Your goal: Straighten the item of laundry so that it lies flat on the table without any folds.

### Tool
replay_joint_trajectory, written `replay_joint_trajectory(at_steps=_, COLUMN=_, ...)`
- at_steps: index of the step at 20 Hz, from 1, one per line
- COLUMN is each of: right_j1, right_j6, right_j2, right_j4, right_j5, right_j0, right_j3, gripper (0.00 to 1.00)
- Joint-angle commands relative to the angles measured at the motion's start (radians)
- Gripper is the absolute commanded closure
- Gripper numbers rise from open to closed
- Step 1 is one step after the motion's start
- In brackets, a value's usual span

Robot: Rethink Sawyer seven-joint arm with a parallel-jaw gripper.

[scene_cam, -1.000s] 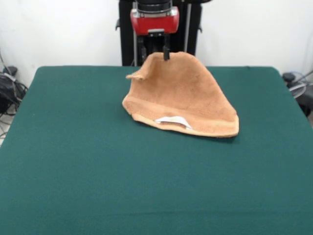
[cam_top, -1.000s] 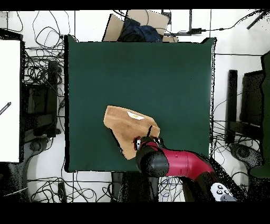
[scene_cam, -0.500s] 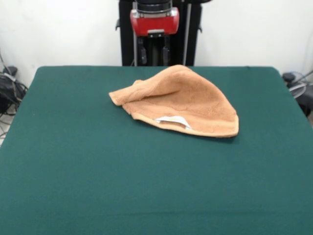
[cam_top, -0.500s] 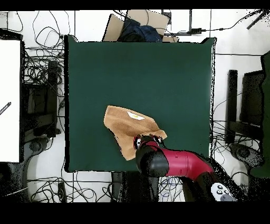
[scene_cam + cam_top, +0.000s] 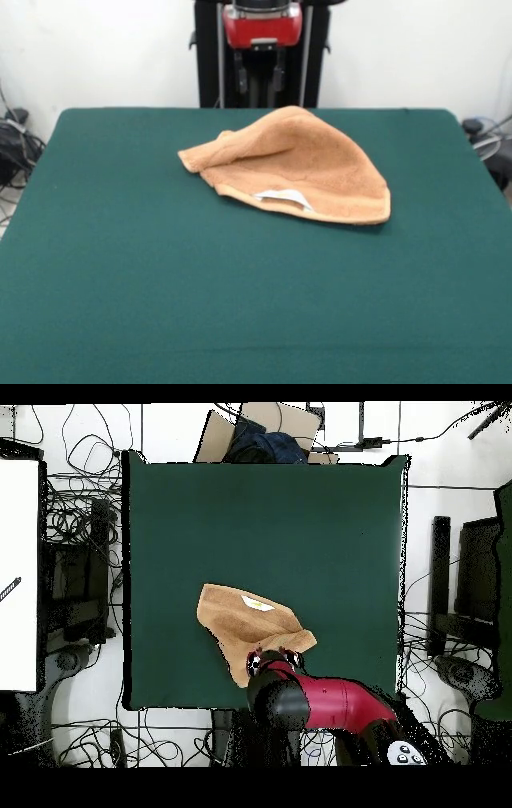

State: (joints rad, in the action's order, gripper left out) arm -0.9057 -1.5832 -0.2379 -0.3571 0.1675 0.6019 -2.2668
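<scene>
The item of laundry [image 5: 308, 164] is an orange-tan towel lying in a rumpled, folded heap on the far half of the green table [image 5: 160, 304]. One corner is flopped over toward the left, and a white label [image 5: 282, 196] shows at its near edge. My gripper [image 5: 258, 86] hangs open above and behind the towel's far edge, with nothing between its fingers and clear of the cloth. From above, the towel [image 5: 240, 622] lies near the table's [image 5: 300, 534] edge on the robot's side, with the gripper [image 5: 272, 660] just over its nearest corner.
Tangled cables [image 5: 75, 534] run along both sides of the table. A cardboard box [image 5: 260, 434] with dark cloth in it sits beyond the far edge. A white board [image 5: 20, 574] stands at the left and black equipment [image 5: 460, 584] at the right.
A second ago my gripper held the towel's corner up. It has let go, the corner has dropped and flopped left, and the gripper has hardly moved.
</scene>
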Motion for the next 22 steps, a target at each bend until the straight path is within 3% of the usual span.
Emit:
replay_joint_trajectory(at_steps=1, right_j1=-0.042, right_j6=-0.225, right_j2=-0.025, right_j4=0.102, right_j5=0.008, right_j0=-0.049, right_j3=-0.026, gripper=0.00)
replay_joint_trajectory(at_steps=5, right_j1=-0.089, right_j6=-0.173, right_j2=-0.041, right_j4=0.167, right_j5=0.168, right_j0=-0.101, right_j3=0.063, gripper=0.00)
replay_joint_trajectory(at_steps=12, right_j1=-0.124, right_j6=-0.152, right_j2=-0.012, right_j4=0.218, right_j5=0.231, right_j0=-0.131, right_j3=0.061, gripper=0.00)
replay_joint_trajectory(at_steps=17, right_j1=-0.090, right_j6=-0.119, right_j2=0.001, right_j4=0.204, right_j5=0.307, right_j0=-0.160, right_j3=0.157, gripper=0.00)
replay_joint_trajectory(at_steps=22, right_j1=0.038, right_j6=-0.087, right_j2=-0.013, right_j4=0.169, right_j5=0.268, right_j0=-0.132, right_j3=0.224, gripper=0.00)
